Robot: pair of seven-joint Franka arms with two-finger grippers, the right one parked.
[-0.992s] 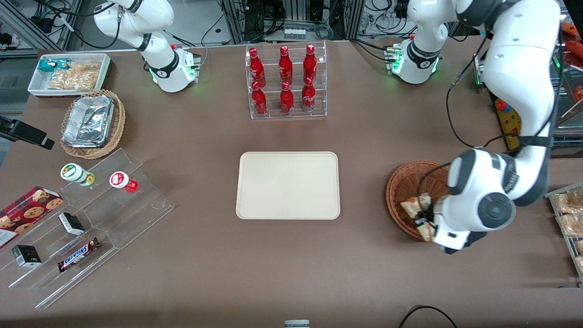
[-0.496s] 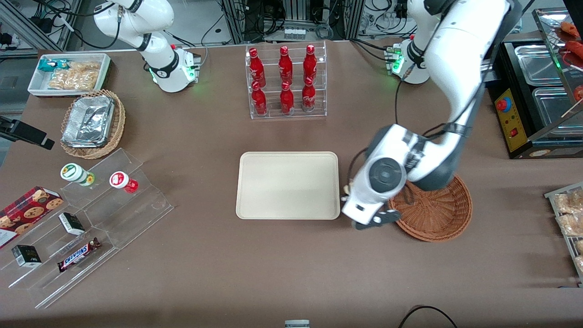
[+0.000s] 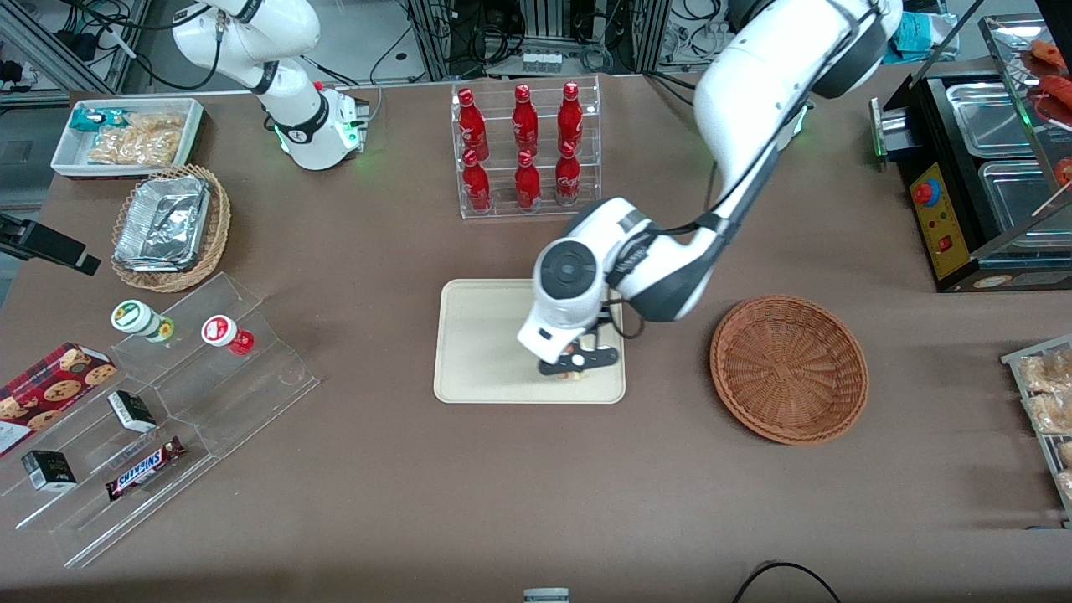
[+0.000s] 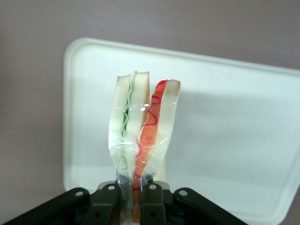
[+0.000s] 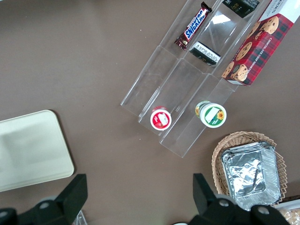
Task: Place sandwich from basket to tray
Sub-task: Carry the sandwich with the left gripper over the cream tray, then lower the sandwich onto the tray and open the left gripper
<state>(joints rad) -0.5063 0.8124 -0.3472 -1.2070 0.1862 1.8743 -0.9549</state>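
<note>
Over the tray [image 3: 486, 352] is where my gripper [image 4: 133, 202] hangs, fingers pinched tight on the wrapped sandwich [image 4: 143, 126], basket [image 3: 788, 367] sitting empty nearby, so I reckon I'm at the drop-off: lower gently, then let go.

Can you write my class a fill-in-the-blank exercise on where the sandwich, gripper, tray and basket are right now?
1. The gripper is shut on the ____.
2. The sandwich hangs above the ____.
3. The wicker basket now holds ____ sandwiches.
4. The tray lies nearer to the front camera than the rack of red ____.

Missing words: sandwich; tray; no; bottles
</note>
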